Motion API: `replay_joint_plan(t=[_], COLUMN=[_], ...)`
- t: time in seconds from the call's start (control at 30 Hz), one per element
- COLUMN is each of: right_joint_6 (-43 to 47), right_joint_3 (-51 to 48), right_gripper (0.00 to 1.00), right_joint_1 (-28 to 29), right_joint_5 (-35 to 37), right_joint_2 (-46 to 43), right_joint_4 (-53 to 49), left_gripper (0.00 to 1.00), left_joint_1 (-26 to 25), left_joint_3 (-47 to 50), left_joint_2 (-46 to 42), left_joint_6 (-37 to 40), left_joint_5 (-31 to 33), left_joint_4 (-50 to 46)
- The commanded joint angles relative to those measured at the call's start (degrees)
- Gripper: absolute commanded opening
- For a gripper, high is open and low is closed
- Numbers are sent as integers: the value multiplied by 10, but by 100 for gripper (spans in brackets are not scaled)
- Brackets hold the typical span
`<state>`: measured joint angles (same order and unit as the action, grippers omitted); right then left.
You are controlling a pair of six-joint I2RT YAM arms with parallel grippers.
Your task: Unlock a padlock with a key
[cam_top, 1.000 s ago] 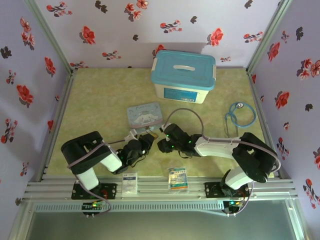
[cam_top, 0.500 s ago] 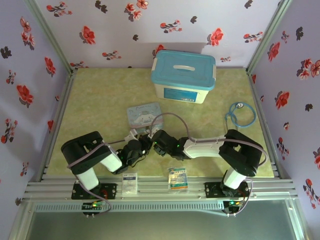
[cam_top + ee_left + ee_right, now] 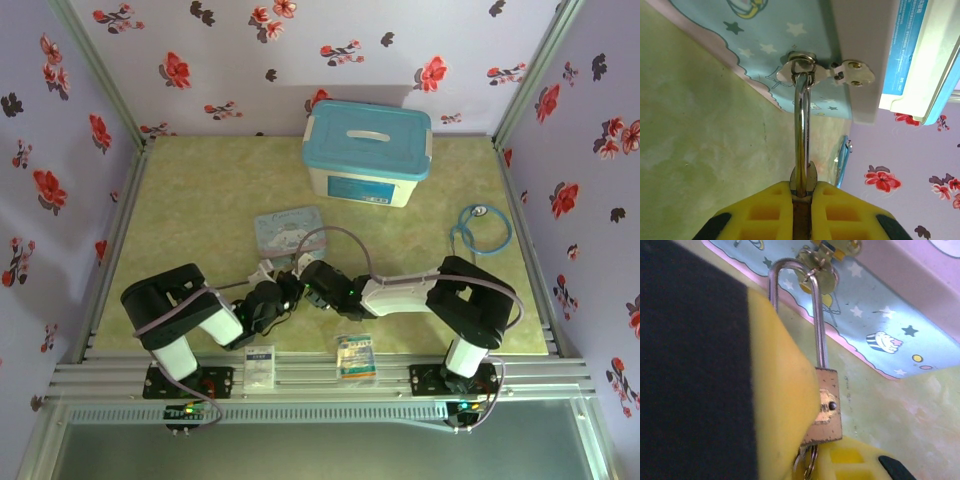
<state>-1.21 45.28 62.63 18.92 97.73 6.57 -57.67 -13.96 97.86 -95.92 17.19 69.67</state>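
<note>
Left gripper (image 3: 801, 202), clamped on the padlock (image 3: 827, 405) with the shackle (image 3: 800, 125) running ahead to the tin's (image 3: 765, 35) hasp (image 3: 802, 70), should hold rigid while the right gripper (image 3: 816, 452), its fingers either side of the rings (image 3: 807, 463) and its grip unclear, squares the probably hidden key before twisting.

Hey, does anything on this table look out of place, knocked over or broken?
Nothing looks spilled or broken. A white packet and a blue-printed packet lie at the near edge, partly on the metal rail rather than the mat. The blue tin sits slightly skewed, with the padlock hooked through its hasp.
</note>
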Motion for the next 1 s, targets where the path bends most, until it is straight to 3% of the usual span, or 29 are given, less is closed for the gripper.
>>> replay_joint_plan(t=[0.0,0.07,0.4,0.53,0.67,0.87,0.97], right_joint_6=[-50,-89,-157,-164,-183,-226,-272], right_joint_3=[-11,-36,-69,-65,-88,-125,-134], right_gripper=[13,11,11,21,40,46,50], right_joint_1=[-23,-51,-105,-104,-107,-125,-136], right_joint_5=[-119,-201,-334,-334,-316,-317,-260], right_joint_2=[-16,-23,-26,-34,-64,-114,-138], right_joint_4=[83,123,153,112,102,123,130], left_gripper=[0,0,0,0,0,1,2], left_joint_1=[-10,-10,-6,6,21,42,56], left_joint_3=[5,0,20,37,44,34,11], left_joint_2=[-16,-25,-20,-27,-59,-134,-182], left_joint_6=[0,11,24,39,60,108,150], left_joint_5=[-12,-21,-25,-24,-36,-58,-74], left_joint_4=[21,7,-5,-27,-88,-217,-327])
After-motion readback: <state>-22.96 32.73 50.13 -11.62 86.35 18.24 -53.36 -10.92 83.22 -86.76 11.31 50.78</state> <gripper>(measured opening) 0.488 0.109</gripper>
